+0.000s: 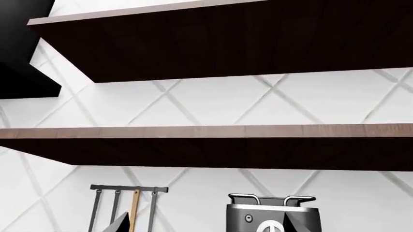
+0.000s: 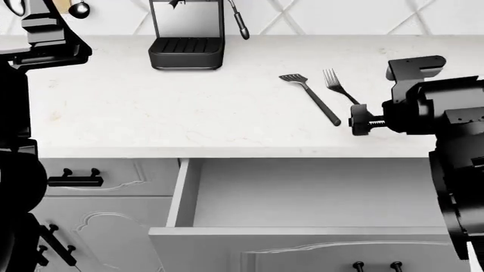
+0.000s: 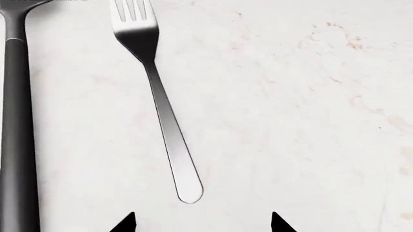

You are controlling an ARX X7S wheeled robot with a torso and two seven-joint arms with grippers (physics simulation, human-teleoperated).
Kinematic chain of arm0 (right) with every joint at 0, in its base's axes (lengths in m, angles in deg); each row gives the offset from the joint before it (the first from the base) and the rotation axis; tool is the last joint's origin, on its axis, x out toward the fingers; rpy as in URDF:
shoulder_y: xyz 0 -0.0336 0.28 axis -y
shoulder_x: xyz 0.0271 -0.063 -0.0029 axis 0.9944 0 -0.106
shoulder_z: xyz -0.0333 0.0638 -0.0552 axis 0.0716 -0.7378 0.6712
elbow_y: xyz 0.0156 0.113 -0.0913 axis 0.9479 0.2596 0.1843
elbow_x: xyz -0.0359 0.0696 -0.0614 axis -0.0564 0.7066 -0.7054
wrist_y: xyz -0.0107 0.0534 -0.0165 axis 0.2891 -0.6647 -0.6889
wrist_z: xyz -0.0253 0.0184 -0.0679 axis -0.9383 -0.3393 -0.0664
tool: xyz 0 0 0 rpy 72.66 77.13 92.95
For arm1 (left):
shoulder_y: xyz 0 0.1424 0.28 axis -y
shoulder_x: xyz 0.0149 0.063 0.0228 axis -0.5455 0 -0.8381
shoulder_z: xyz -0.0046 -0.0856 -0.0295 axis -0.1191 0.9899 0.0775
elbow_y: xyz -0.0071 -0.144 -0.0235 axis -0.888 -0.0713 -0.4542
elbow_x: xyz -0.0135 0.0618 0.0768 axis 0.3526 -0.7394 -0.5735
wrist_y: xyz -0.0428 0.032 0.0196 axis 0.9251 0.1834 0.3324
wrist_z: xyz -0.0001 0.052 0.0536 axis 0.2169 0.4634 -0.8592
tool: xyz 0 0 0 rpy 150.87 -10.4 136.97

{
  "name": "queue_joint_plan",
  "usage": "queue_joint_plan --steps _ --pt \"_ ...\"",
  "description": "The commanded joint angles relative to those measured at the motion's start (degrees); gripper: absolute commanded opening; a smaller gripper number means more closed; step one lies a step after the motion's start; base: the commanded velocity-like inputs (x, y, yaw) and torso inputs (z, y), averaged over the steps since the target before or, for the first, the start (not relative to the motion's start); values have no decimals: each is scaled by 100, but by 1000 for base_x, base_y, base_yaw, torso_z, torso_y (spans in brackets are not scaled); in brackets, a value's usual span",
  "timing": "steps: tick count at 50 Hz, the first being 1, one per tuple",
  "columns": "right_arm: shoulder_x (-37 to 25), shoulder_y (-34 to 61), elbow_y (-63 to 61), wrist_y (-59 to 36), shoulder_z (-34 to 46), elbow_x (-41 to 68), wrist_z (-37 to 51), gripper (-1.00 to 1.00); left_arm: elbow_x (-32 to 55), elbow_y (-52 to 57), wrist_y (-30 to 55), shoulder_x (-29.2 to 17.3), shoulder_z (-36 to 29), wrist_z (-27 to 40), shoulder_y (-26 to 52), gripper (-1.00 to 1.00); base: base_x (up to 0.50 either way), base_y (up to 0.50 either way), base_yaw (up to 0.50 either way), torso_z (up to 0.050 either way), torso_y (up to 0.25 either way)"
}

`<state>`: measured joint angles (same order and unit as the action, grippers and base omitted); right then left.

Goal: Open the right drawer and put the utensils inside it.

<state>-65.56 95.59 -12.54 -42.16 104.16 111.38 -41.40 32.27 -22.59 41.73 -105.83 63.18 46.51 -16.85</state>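
Note:
The right drawer (image 2: 183, 192) stands pulled out below the counter, its plain white inside bare and its black handle (image 2: 376, 265) at the front. On the countertop lie the utensils: a dark slotted spatula (image 2: 311, 96) and a fork (image 2: 338, 86) side by side. The right wrist view has the fork (image 3: 164, 116) lengthwise with its handle end pointing at my right gripper (image 3: 202, 224), which is open just short of it. The spatula handle (image 3: 16, 125) runs along that view's edge. My left gripper (image 1: 208, 226) is open and holds nothing, raised and facing the wall.
A black coffee machine (image 2: 186, 34) stands at the back of the white counter (image 2: 151, 113). A ladle (image 2: 79, 8) hangs on the wall. A narrower drawer (image 2: 76, 180) is left of the open one. Two dark shelves (image 1: 219, 145) and a utensil rack (image 1: 127, 189) are on the tiled wall.

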Motion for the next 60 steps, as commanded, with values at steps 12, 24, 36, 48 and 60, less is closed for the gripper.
queue_joint_plan --steps 12,24,36,48,60 --pt "123 -64 25 190 -1155 -1246 -413 100 48 7 11 -34 10 27 22 100 0 0 0 0 0" --pt "131 179 18 735 -1673 -1217 -521 100 52 -6 -22 -25 -12 42 12 100 0 0 0 0 0" --pt "90 232 13 726 -2049 -1245 -473 100 61 8 -39 -34 -12 62 -26 100 0 0 0 0 0" --pt "62 192 -108 917 -2122 -1206 -586 100 103 26 -5 -70 22 80 24 100 424 -4 0 0 0" --pt "128 -12 -21 119 -1665 -1630 -795 100 102 2 -45 -61 -4 90 10 100 250 -4 0 0 0"
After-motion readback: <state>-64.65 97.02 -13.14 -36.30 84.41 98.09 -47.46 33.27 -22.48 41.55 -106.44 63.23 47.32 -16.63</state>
